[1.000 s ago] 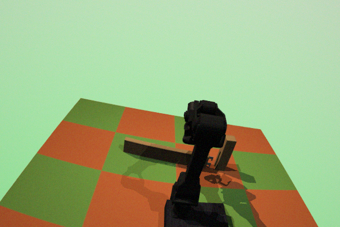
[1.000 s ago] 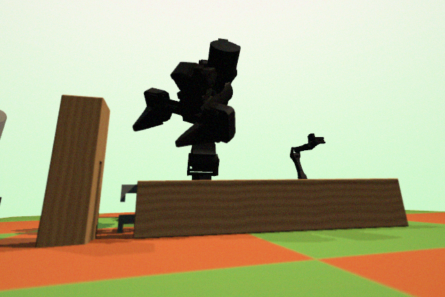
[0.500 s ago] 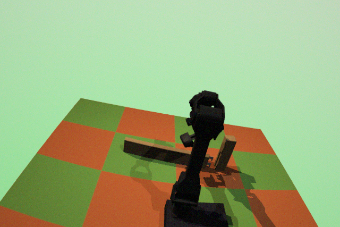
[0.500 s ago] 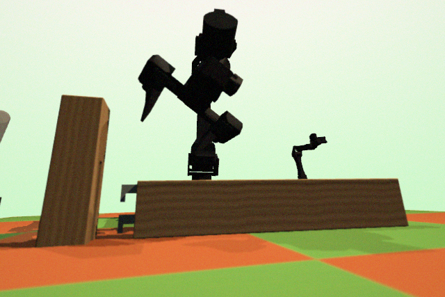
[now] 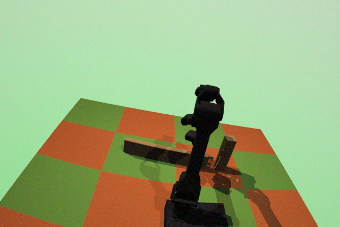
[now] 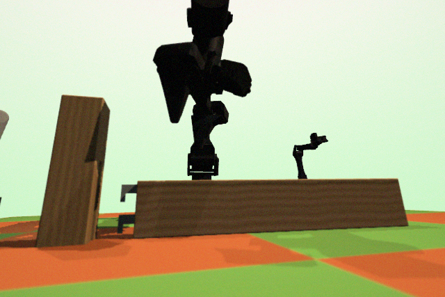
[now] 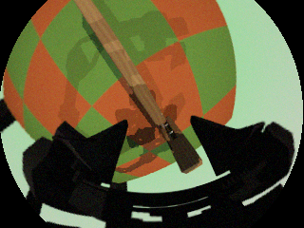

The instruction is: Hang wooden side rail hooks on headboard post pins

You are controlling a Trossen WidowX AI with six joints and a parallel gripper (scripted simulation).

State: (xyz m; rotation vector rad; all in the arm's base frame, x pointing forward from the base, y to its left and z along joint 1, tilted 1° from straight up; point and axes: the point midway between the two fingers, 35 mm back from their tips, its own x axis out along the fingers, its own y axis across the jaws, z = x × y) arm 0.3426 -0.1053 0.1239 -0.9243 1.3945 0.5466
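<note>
The wooden side rail [image 5: 145, 149] [image 6: 269, 207] [image 7: 114, 47] stands on its long narrow edge on the table, both ends down. Two dark steel hooks stick out of its end: the upper hook [image 6: 128, 188] and the lower hook [image 6: 125, 218]. The headboard post [image 5: 226, 153] [image 6: 71, 171] [image 7: 186, 157] stands upright just beyond the hooks, with a gap between in the exterior view. Its slot side faces the rail; the pins cannot be made out. My gripper [image 6: 209, 103] [image 7: 160, 121] is open and empty, above the rail. In the top view the arm hides part of the rail.
The table [image 5: 62, 186] [image 6: 201, 279] [image 7: 71, 28] has orange and green squares. My arm's base [image 5: 196, 215] stands at the near side. A small dark arm [image 6: 301, 164] shows far behind the rail. A grey rounded thing [image 6: 3, 119] shows at the left edge.
</note>
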